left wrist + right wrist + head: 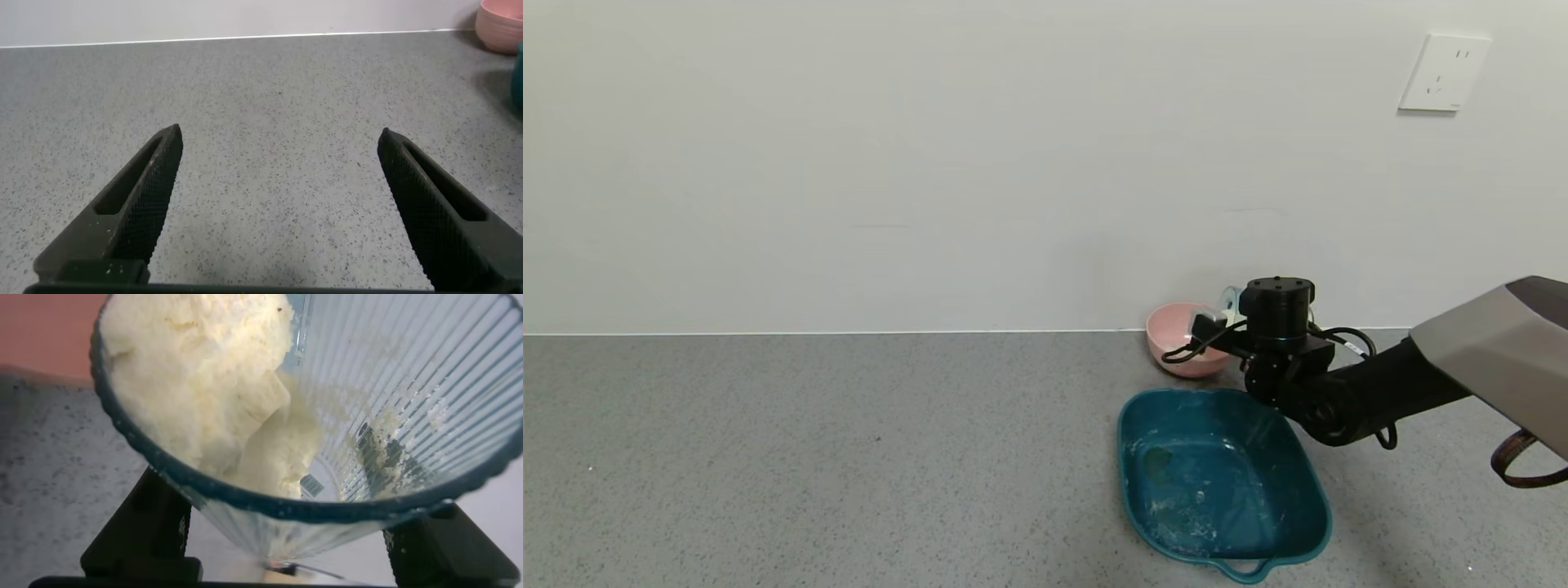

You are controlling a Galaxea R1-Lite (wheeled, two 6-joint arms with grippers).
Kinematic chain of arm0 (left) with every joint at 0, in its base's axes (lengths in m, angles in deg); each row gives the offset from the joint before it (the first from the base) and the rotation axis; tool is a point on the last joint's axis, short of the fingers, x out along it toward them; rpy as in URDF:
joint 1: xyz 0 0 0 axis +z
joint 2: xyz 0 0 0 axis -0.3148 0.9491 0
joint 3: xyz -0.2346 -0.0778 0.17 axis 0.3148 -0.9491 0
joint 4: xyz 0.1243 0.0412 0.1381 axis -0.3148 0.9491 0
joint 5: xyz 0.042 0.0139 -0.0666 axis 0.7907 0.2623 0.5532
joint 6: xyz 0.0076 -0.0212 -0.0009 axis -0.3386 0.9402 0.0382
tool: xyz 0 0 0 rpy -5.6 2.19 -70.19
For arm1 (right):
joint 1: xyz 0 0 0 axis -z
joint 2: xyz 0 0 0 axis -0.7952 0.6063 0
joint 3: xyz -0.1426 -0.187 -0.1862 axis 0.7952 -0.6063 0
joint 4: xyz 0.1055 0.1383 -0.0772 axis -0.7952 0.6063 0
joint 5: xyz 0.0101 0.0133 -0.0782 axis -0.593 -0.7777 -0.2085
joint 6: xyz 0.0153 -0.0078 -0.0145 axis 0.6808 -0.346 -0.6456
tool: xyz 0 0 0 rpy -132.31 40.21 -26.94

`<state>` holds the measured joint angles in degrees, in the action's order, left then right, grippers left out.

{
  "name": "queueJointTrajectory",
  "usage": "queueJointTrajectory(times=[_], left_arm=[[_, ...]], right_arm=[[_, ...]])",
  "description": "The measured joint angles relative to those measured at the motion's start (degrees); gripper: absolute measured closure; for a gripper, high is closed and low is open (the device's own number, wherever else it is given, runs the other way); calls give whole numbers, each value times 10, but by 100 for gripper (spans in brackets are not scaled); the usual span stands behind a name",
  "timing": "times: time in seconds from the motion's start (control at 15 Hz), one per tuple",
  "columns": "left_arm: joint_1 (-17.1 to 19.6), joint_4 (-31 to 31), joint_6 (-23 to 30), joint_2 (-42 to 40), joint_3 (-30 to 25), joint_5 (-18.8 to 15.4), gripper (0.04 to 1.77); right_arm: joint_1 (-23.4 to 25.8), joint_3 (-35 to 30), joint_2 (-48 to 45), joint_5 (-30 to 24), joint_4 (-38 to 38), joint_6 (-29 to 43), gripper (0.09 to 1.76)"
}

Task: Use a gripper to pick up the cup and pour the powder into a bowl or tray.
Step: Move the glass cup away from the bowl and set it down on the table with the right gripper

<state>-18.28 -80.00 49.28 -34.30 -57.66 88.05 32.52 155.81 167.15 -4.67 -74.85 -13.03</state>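
Powder (pixel 204 392) lies heaped against the lower wall of the tilted cup (pixel 392 400), which the right gripper (pixel 1217 327) clamps between its fingers at the far right of the counter, over the pink bowl (pixel 1172 339) beyond the teal tray (pixel 1303 523). Left gripper (pixel 278 204) hovers spread wide above bare counter.

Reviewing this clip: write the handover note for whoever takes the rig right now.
Right gripper: shut on the translucent blue-green ribbed plastic cup, tipped at the small round pink plastic bowl by the wall.
Left gripper: open, idle over bare grey counter.
Fine white powder: bunched near the cup's rim; whether any is in the bowl cannot be seen.
Large dark teal square tray: in front of the bowl, only white smears inside.
Done: cup picked up and tilted.
Left: finish the pour, then set the cup down.
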Motion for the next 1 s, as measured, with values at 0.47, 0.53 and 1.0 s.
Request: queueJointTrajectory(times=[0.47,0.53,1.0], left_arm=[[0,0,0,0,0,0,9],[0,0,0,0,0,0,9],[0,0,0,0,0,0,9]], right_arm=[[22,-52,-22,-45,2,246,52],[29,-61,-28,-50,2,273,52],[79,-122,-81,-121,-7,516,52]])
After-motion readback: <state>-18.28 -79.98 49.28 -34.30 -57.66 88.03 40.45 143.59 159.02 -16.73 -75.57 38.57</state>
